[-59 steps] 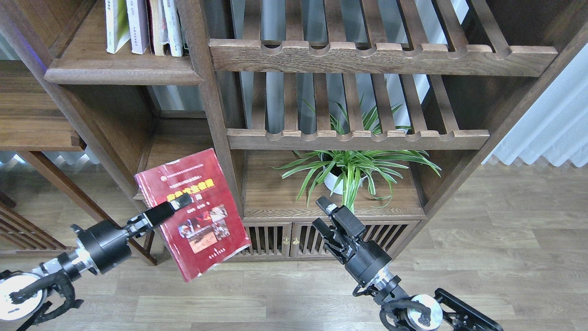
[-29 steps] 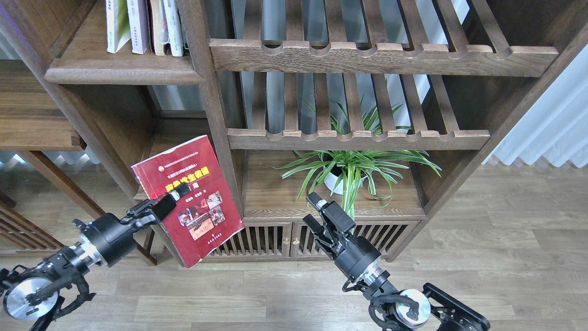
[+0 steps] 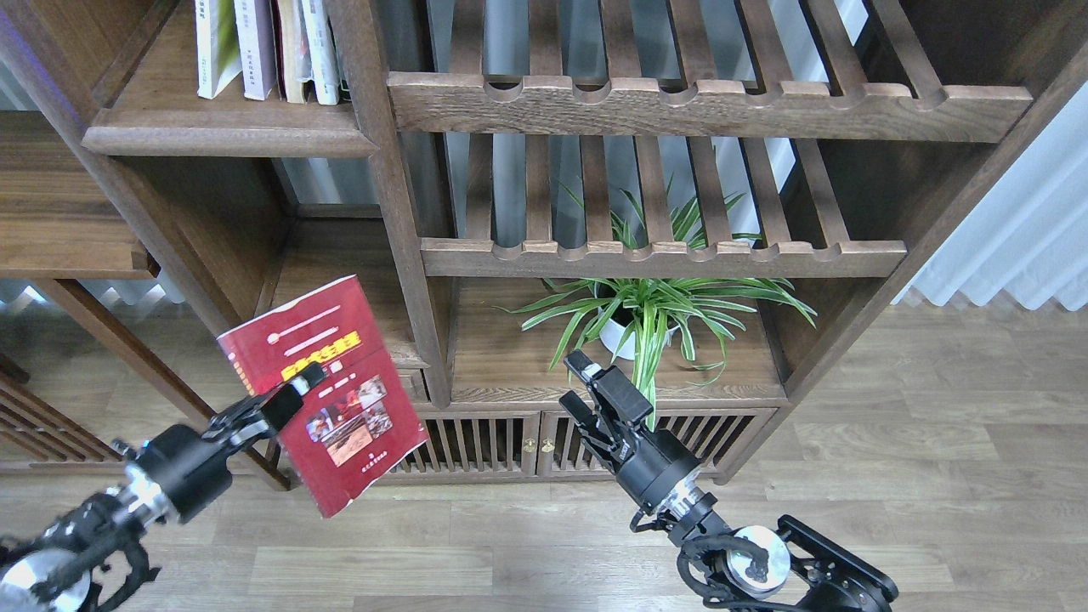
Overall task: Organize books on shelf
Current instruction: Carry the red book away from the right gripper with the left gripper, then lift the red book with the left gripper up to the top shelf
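One gripper, left (image 3: 293,393), clamping red book (image 3: 327,391), right gripper (image 3: 586,387) empty

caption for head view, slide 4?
Left gripper holds dark red book before the bookcase; right gripper idle.

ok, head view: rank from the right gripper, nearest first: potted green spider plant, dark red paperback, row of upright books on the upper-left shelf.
From the right gripper:
1. Potted green spider plant, just above and right of it, in the lower compartment.
2. Dark red paperback, off to the left, held by the left gripper.
3. Row of upright books, far up-left on the solid dark-brown wooden shelf.
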Tool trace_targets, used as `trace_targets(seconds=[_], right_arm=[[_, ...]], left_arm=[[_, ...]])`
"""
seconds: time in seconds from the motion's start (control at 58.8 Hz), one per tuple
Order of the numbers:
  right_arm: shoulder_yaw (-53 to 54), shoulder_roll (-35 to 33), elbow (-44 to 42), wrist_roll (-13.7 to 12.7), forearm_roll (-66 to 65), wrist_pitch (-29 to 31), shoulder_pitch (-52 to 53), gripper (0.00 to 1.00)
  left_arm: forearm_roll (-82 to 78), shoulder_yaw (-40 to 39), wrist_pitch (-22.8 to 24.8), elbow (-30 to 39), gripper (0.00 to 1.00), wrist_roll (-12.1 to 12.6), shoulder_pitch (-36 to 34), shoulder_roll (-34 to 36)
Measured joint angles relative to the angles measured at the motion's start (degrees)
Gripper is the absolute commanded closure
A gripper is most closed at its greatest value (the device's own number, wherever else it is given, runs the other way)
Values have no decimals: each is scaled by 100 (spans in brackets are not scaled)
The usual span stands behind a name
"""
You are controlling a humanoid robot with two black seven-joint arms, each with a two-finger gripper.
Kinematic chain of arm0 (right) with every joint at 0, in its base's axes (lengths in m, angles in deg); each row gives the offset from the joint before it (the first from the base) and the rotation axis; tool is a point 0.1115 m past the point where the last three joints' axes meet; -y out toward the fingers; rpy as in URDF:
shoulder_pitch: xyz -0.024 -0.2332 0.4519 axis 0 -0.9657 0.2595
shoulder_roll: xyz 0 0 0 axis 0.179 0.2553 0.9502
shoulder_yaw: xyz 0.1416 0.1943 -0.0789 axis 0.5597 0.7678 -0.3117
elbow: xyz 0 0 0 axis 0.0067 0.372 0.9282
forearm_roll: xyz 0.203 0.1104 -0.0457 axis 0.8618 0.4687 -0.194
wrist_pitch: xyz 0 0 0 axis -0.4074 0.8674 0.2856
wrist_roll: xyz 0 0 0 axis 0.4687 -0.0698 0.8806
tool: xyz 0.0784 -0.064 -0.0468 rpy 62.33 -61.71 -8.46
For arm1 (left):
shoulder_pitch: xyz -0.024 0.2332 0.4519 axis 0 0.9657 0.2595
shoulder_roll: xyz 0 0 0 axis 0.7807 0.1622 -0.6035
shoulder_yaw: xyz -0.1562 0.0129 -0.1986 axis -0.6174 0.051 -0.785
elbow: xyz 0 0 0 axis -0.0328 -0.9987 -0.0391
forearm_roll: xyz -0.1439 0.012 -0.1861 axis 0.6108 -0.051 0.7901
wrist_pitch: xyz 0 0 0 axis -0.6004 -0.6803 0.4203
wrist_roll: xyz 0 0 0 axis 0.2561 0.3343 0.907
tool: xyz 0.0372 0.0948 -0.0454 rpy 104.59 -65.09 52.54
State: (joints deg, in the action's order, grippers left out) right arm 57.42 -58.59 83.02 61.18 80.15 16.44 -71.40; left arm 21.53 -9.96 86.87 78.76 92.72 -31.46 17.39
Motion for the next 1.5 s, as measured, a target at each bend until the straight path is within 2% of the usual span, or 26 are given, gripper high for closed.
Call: trace_targets(seconds=[0.306,0.51,0.8,1.123,1.497], right_arm=[[-9,10,-38,-6,-29,0,42,2],[-15,76,-146,-10,-30,0,50,2],[-16,106,-181,-8,-29,0,146,2],[-15,125,-219,-4,-29,0,171,2],[-11,177,-278,-6,-29,0,218,2]], left_arm=[[-156,-1068,0,0,100,61,113,-350],[-156,-1682,0,2,100,65,-178,-644],[-148,-1775,0,4,100,115,-685,-691],[-138,-1777,0,6,100,677,-1536,-687],[-91,-1910,0,5,100,710,-1871,-698]])
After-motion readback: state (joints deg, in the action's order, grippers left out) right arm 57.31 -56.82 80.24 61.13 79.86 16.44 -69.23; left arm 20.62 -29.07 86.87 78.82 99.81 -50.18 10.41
